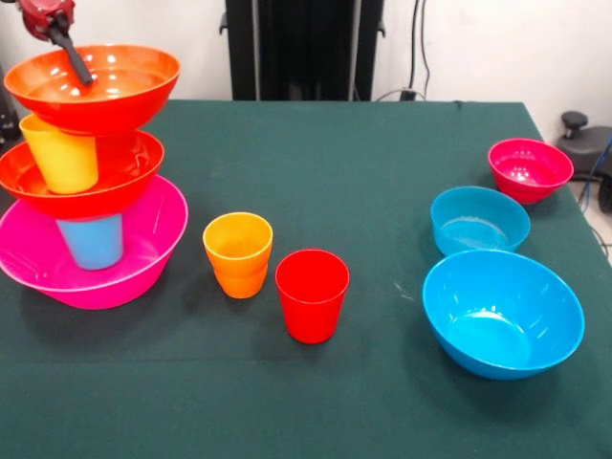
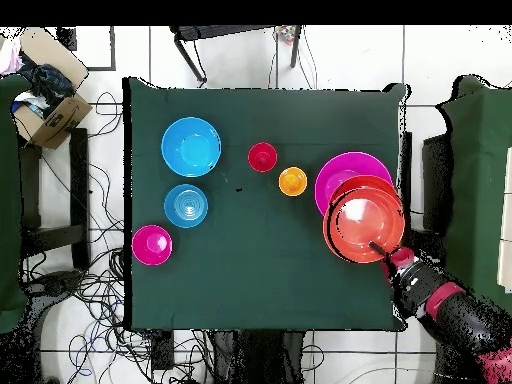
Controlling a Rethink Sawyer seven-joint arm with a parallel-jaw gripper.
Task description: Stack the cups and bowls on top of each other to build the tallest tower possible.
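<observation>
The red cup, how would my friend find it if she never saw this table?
Start at the tall tower of bowls on the green table. Just beside it stand two loose cups, not touching. The red cup is the one farther from the tower, and its neighbour, the orange cup, is paler.

Your red and black arm reaching in from one corner of the desk, wrist angled down, gripper [image 1: 84,75] [image 2: 376,246] showing as one thin dark tip slanting downward, its opening not readable from either view.
</observation>
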